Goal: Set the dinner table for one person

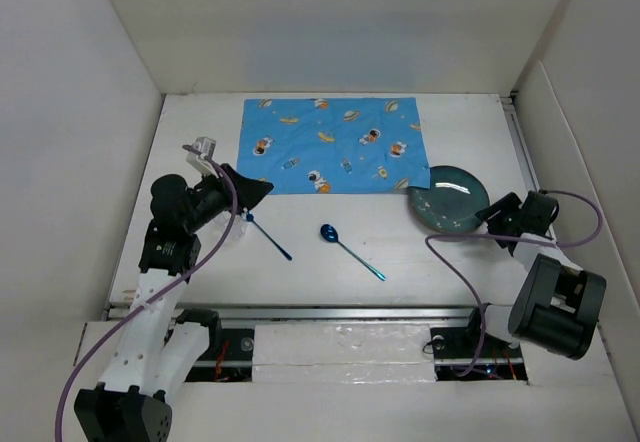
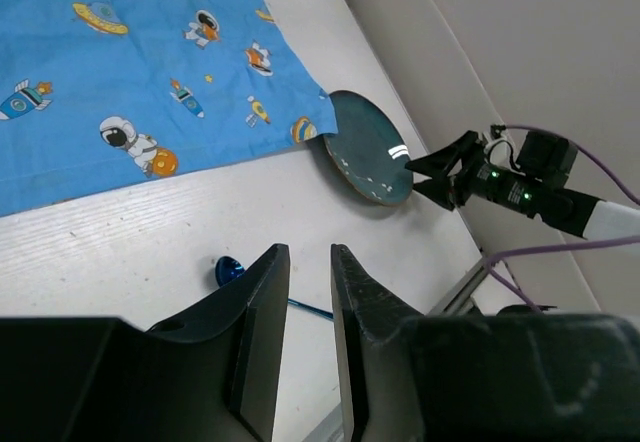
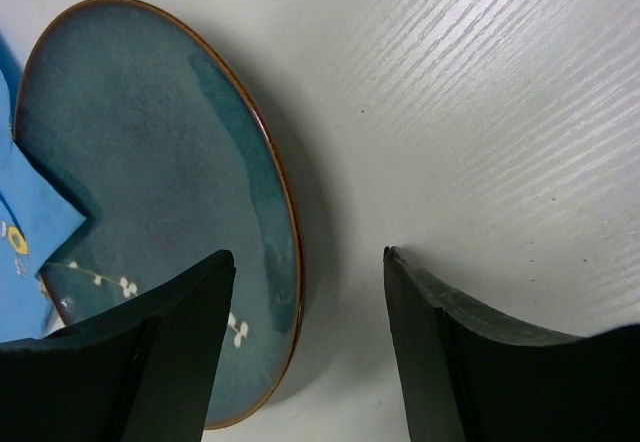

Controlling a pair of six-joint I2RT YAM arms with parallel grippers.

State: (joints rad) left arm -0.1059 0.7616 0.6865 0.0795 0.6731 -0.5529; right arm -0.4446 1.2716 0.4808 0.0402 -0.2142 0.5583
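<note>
The white dinner table holds a blue patterned placemat at the back. A teal plate lies by the mat's right near corner, and the mat's corner overlaps its rim. A blue spoon and a second thin blue utensil lie in front of the mat. My left gripper hovers over that utensil's head, jaws narrowly apart and empty. My right gripper is open and straddles the plate's right rim, one finger over the plate, the other over the table.
White walls enclose the table on the left, back and right. A metal rail runs along the near edge between the arm bases. The right arm's purple cable loops over the table beside the plate.
</note>
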